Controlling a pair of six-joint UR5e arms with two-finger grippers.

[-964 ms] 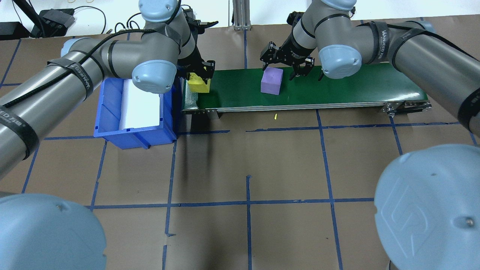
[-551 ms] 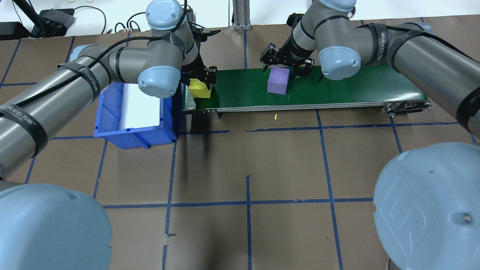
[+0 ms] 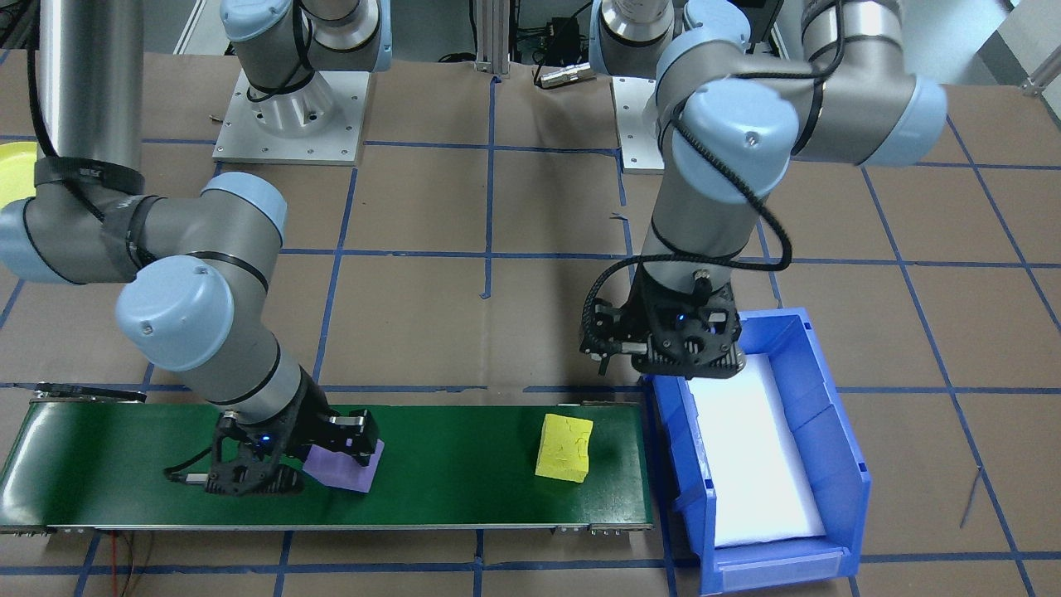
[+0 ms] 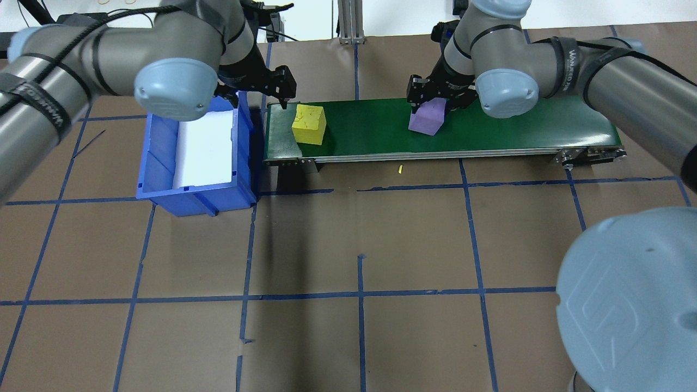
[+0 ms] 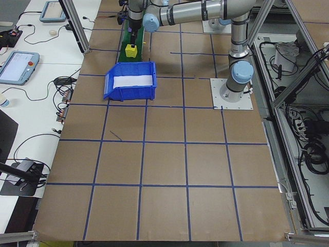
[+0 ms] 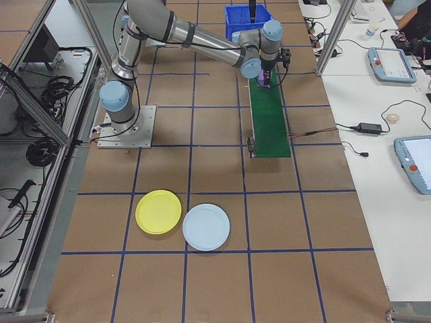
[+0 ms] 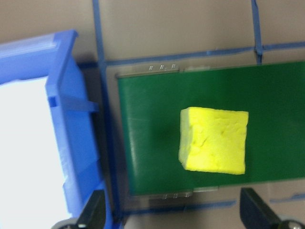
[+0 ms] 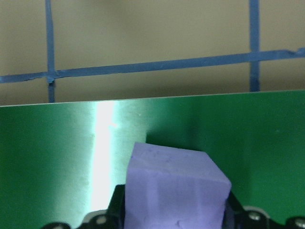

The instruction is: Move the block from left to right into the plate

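A long green conveyor belt [image 4: 490, 128] lies across the far side of a brown table marked with blue tape lines. The right gripper [image 4: 434, 98] is clamped on a purple foam block [image 4: 426, 118] near the middle of the belt; the block sits tilted, and the right wrist view shows it [image 8: 174, 188] pinched between the 2 fingers. At the belt's left end a yellow foam block [image 4: 309, 124] rests free on the green surface, square and upright. The left gripper [image 4: 275, 90] hangs just behind that end of the belt, beside a blue rectangular bin [image 4: 163, 179] with a white lining, and it is released: the left wrist view shows its 2 fingertips [image 7: 93, 212] spread wide with nothing between them, the yellow block below. The yellow plate [image 6: 158, 211] lies on the table well apart from the belt, beyond its right end, touching or nearly touching a pale blue plate [image 6: 206, 227]. Both plates hold nothing.
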